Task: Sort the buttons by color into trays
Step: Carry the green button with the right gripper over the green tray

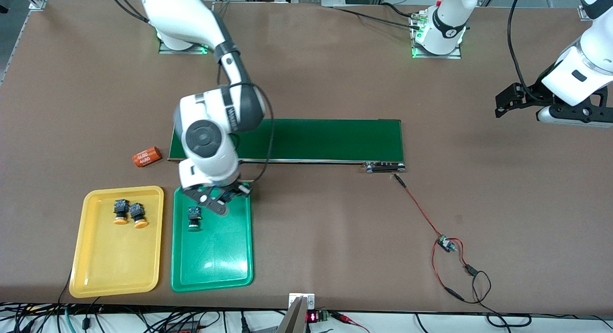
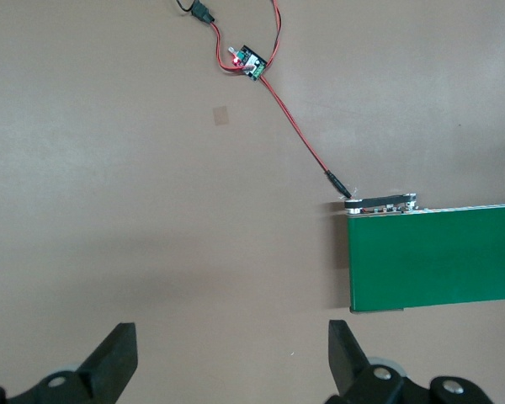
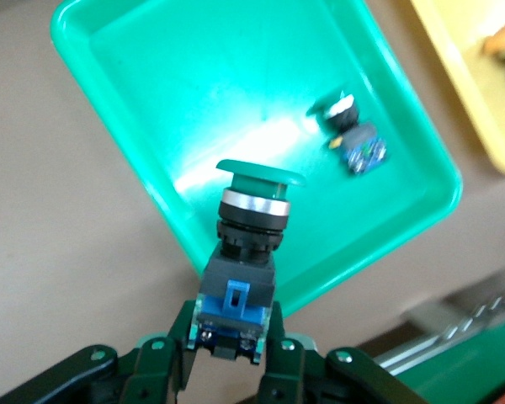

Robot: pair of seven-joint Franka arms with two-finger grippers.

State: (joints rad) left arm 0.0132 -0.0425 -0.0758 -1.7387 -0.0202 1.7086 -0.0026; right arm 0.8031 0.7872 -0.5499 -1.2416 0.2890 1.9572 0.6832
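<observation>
The right hand [image 3: 229, 341] is clenched on the blue-and-black body of a green-capped push button [image 3: 246, 244], over the shallow green plastic tray [image 1: 215, 270]. A second green button [image 1: 193, 217] lies in that tray. Both orange-capped buttons [image 1: 129, 214] lie in the yellow tray [image 1: 96, 270] beside it. This looks like the last placement: lower, then release. The left hand [image 2: 231, 362] waits open over the brown desk [image 1: 335, 227], well apart.

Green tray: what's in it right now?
One green button lies in the green tray. The right gripper holds a second green button above it, hiding the corner of the tray nearest the conveyor in the front view.
</observation>
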